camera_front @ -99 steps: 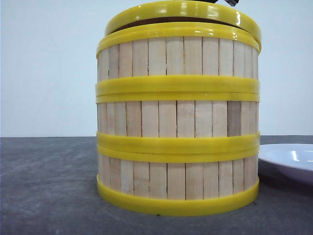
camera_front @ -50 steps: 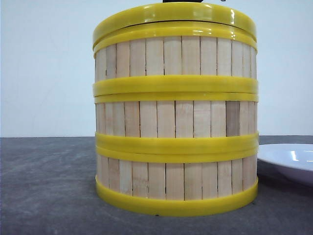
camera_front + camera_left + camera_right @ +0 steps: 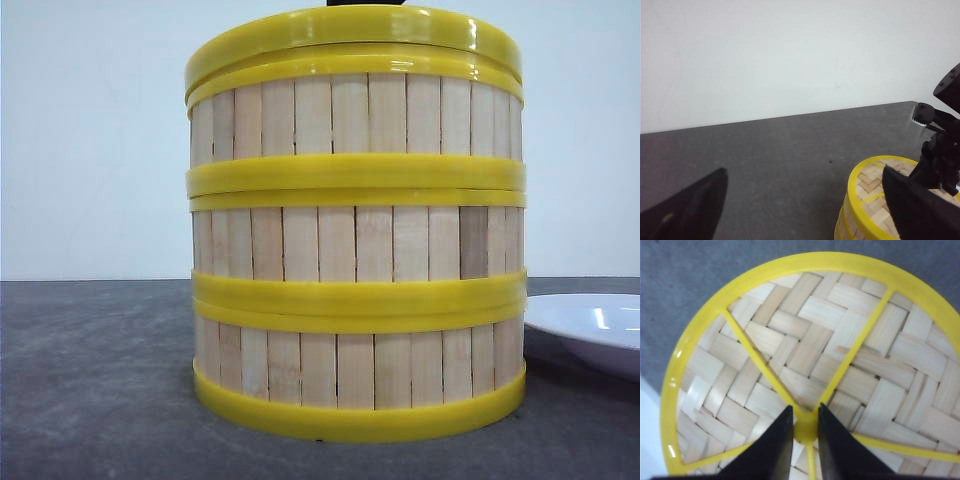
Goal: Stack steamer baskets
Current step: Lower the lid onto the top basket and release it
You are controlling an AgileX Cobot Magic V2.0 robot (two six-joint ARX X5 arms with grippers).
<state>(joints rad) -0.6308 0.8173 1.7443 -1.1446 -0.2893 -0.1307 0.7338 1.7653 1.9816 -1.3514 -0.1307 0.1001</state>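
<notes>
Three steamer baskets stand stacked in one column: bottom, middle and top. A flat woven lid with a yellow rim lies level on the top basket. In the right wrist view my right gripper is shut on the yellow knob at the centre of the lid. Only a dark sliver of that gripper shows in the front view. My left gripper hangs open and holds nothing, over the dark table beside the stack's lid.
A white plate sits on the grey table just right of the stack. The right arm reaches over the lid in the left wrist view. A white wall stands behind the table.
The lid was tilted with its left side raised earlier; it now lies flat on the top basket. The whole stack has shifted slightly to the left.
</notes>
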